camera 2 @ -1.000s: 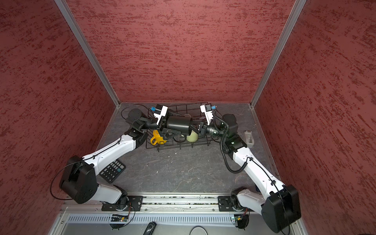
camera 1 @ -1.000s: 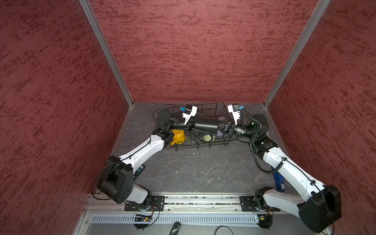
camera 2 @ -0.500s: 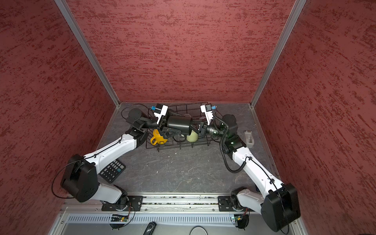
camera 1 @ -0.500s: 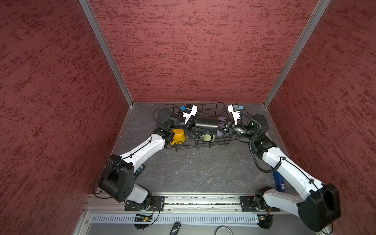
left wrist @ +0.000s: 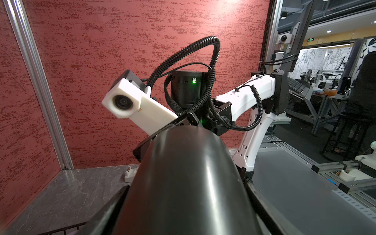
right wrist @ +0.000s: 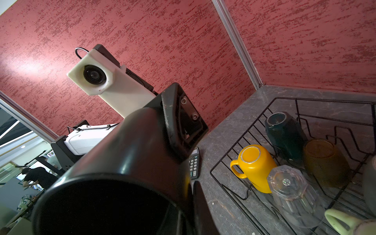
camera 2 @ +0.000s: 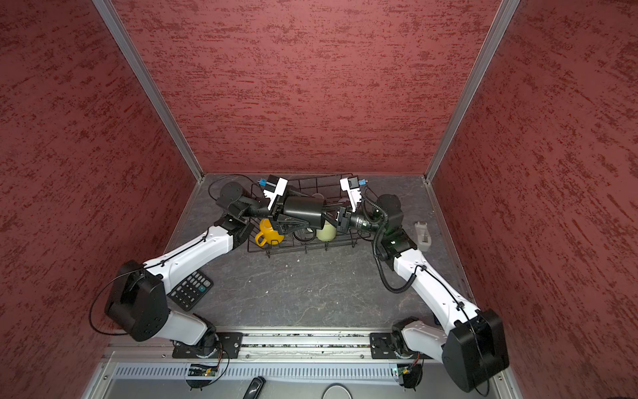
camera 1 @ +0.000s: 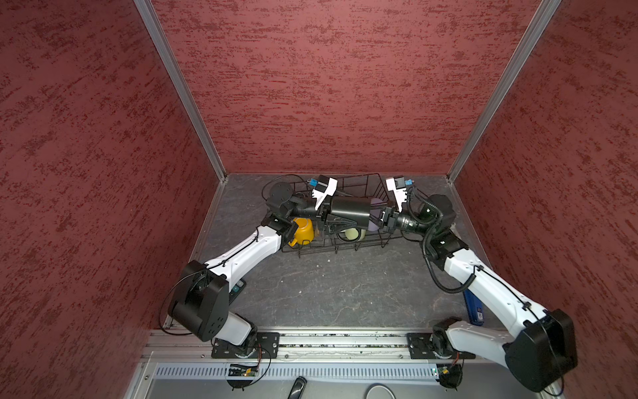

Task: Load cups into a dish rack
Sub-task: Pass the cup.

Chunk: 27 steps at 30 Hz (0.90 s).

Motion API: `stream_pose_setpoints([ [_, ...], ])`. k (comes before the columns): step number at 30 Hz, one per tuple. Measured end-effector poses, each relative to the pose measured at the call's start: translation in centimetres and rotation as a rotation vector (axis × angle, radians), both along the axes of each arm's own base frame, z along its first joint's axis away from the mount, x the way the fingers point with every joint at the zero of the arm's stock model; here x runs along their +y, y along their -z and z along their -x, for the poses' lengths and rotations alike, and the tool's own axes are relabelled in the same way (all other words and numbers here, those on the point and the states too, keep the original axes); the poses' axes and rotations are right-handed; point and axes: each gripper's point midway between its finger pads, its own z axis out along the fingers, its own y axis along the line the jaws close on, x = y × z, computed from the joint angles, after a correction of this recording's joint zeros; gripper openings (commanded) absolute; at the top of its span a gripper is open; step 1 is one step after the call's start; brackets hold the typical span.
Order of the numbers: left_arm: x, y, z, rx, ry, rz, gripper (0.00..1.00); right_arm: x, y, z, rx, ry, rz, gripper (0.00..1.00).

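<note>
Right gripper [camera 1: 377,219] is pinching the mug [camera 1: 352,209]; left gripper [camera 1: 334,216] is straddling it, grip unclear. Beneath, rack [camera 1: 331,246] is holding cups [right wrist: 256,168].

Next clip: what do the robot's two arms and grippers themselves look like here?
Left arm and right arm: white links, bulky black joint housings. Left gripper and right gripper are black, each carrying a white camera mount with a blue connector. A black corrugated cable loops along the right arm, where a green light glows.

Calc [camera 2: 191,289], blue obj [camera 1: 473,306], white block [camera 2: 422,236].
</note>
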Motion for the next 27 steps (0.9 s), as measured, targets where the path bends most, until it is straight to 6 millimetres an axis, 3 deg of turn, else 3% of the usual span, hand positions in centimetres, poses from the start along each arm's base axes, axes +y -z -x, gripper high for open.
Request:
stream_pose_setpoints([
  [2,0.0,-0.1,0.0,-0.001,0.000,-0.003,0.40,0.0,-0.1,0.0,-0.002,0.002,-0.002,0.03],
  [5,-0.1,-0.1,-0.1,0.002,-0.001,-0.007,0.26,-0.1,-0.1,-0.1,-0.002,0.007,-0.002,0.16],
  [11,0.0,0.1,-0.7,0.023,-0.025,-0.012,0.00,-0.2,0.0,-0.6,-0.008,0.036,0.004,0.24],
  [17,0.7,-0.1,-1.9,0.047,-0.072,-0.005,0.00,-0.7,-0.2,-1.3,-0.007,0.099,0.017,0.37],
  [20,1.0,-0.2,-2.7,0.061,-0.103,0.000,0.00,-1.3,-0.1,-1.7,0.005,0.152,0.034,0.51],
  [24,1.2,-0.2,-4.1,0.113,-0.164,-0.014,0.00,-3.1,0.1,-2.6,0.031,0.290,0.074,0.71],
  [27,1.1,-0.8,-5.8,0.156,-0.228,-0.033,0.00,-5.3,0.3,-3.2,0.051,0.432,0.114,0.79],
])
